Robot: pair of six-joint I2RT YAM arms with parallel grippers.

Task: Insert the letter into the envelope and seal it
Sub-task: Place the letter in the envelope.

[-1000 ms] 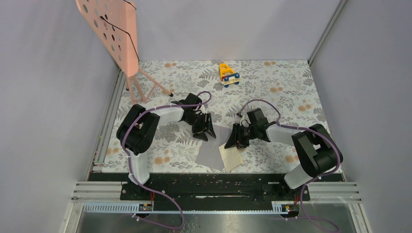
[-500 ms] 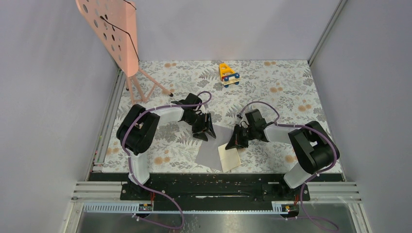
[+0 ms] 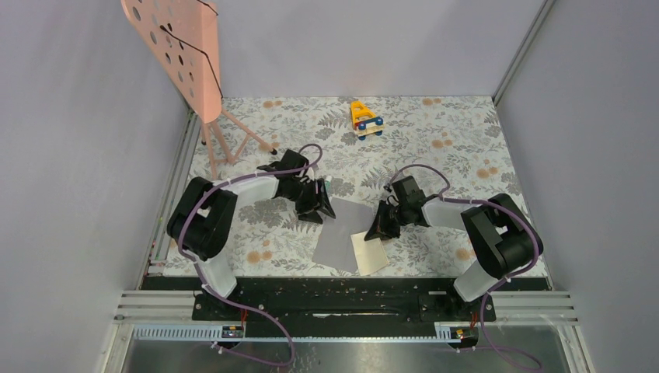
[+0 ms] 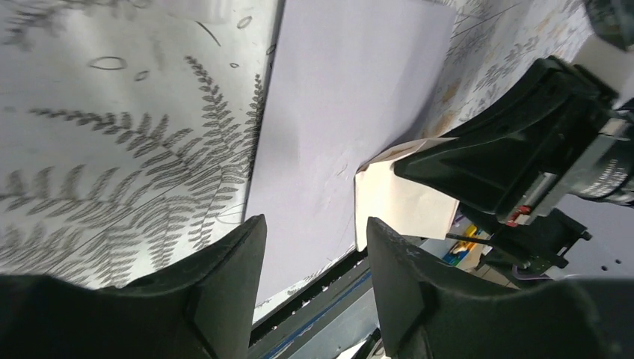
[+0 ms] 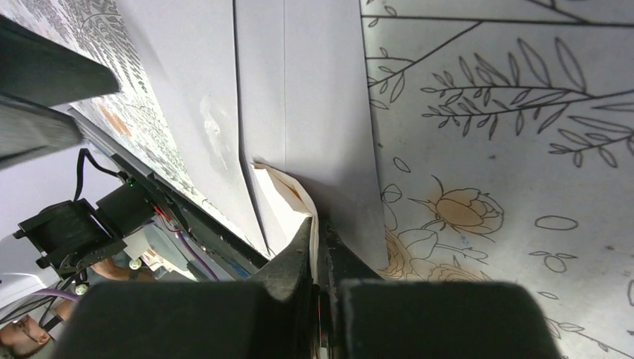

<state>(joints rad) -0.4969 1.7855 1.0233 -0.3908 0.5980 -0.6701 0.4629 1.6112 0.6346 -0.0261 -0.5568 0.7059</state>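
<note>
Envelope [image 3: 338,237], flat grey-lilac paper; right jaws pinch creased tan letter [image 3: 371,253], left jaws spread.

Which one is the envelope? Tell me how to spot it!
Look at the flowery table, near its front edge, in the middle. The envelope lies flat there: plain grey-lilac and bigger, unlike the small cream letter touching its right side.

floral-print table [image 3: 466,124], grey-lilac envelope [image 3: 340,233], tan sheet [image 3: 371,255], toy car [image 3: 365,119], pink stand [image 3: 186,54]
</note>
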